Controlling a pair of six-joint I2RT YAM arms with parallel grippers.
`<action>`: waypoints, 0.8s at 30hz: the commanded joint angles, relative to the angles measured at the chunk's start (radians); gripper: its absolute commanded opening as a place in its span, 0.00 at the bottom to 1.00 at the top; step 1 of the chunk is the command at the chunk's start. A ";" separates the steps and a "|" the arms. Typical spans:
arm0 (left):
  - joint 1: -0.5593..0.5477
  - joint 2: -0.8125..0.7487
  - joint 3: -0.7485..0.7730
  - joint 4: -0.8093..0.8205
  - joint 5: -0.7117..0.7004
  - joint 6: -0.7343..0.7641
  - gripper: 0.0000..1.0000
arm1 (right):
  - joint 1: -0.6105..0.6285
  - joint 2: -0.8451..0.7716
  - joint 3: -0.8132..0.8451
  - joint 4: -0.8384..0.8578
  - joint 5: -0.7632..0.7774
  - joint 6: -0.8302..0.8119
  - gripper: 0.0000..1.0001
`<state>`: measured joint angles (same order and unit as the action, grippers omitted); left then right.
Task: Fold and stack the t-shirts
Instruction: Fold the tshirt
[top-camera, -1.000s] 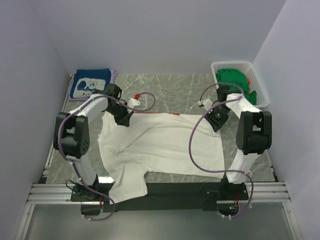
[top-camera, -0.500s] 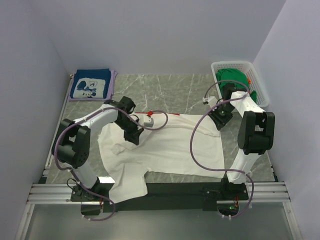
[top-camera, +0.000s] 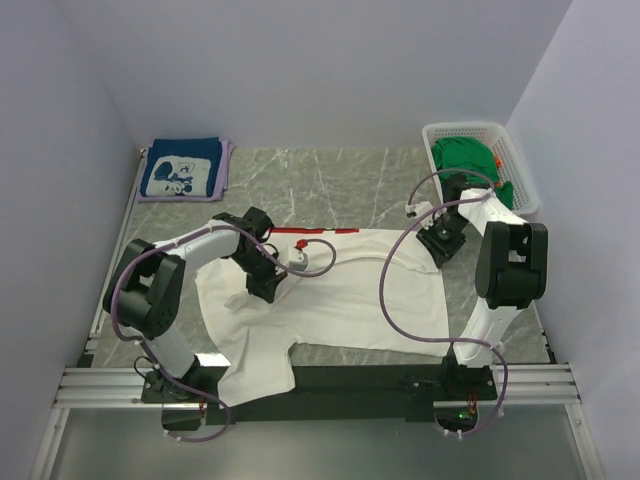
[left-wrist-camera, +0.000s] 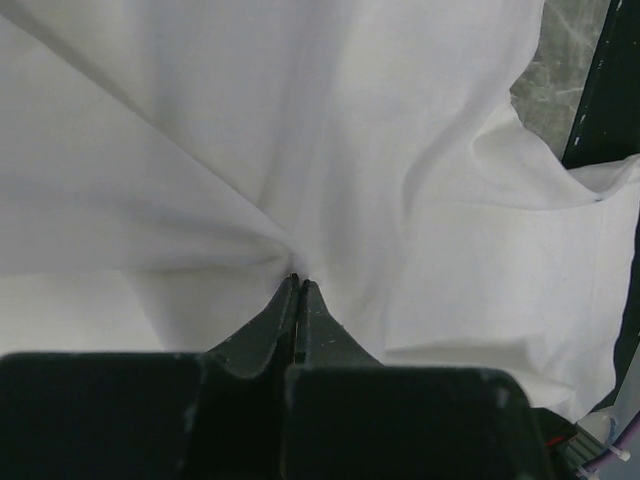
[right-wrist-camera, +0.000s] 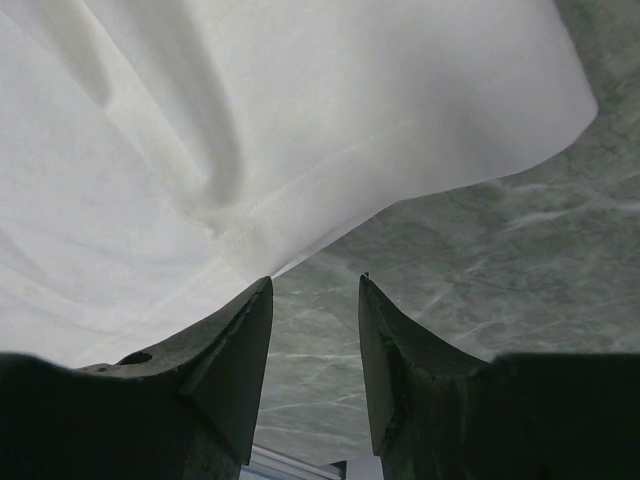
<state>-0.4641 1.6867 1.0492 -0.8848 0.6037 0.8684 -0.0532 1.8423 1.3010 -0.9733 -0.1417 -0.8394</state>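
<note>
Since the overhead view of a second ago, the left gripper (left-wrist-camera: 298, 284) has travelled from the far left corner of the white shirt (top-camera: 350, 290) inward toward the middle of its left half, and it has dragged cloth with it. The left wrist view shows its fingers pressed together on a pinch of white fabric, with creases radiating out from the tips. Along the far edge of the shirt a red strip (top-camera: 312, 232) of print now shows where only a small trace showed before; I read this as the far left part being turned over onto the body, that is, a first fold in progress. The right gripper (right-wrist-camera: 315, 285) has shifted only slightly and sits at the far right corner of the shirt. Its fingers stand apart with bare table (right-wrist-camera: 480, 280) between them, and the hem lies just beside one finger, not between the two. I judge that this corner is not held, so the fold is being carried by one arm only and the right side may lag or skew. The white shirt lies spread on the table between the two arms, only its near left sleeve hanging over the front rail. The navy shirt (top-camera: 180, 172) is folded at the far left corner, well apart. The green shirts (top-camera: 462, 153) are in the basket (top-camera: 465, 128) at the far right, not yet handled.
</note>
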 joint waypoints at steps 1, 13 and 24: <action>0.018 0.017 0.032 0.011 0.007 -0.020 0.01 | -0.005 -0.057 -0.019 0.016 -0.021 -0.012 0.47; 0.041 0.059 0.077 0.001 0.028 -0.031 0.01 | 0.010 -0.095 -0.091 0.057 -0.030 -0.007 0.54; 0.065 0.068 0.081 -0.019 0.025 -0.017 0.01 | 0.049 -0.086 -0.170 0.186 0.070 -0.062 0.22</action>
<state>-0.4099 1.7515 1.1000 -0.8822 0.6056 0.8436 -0.0040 1.7779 1.1419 -0.8524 -0.1242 -0.8726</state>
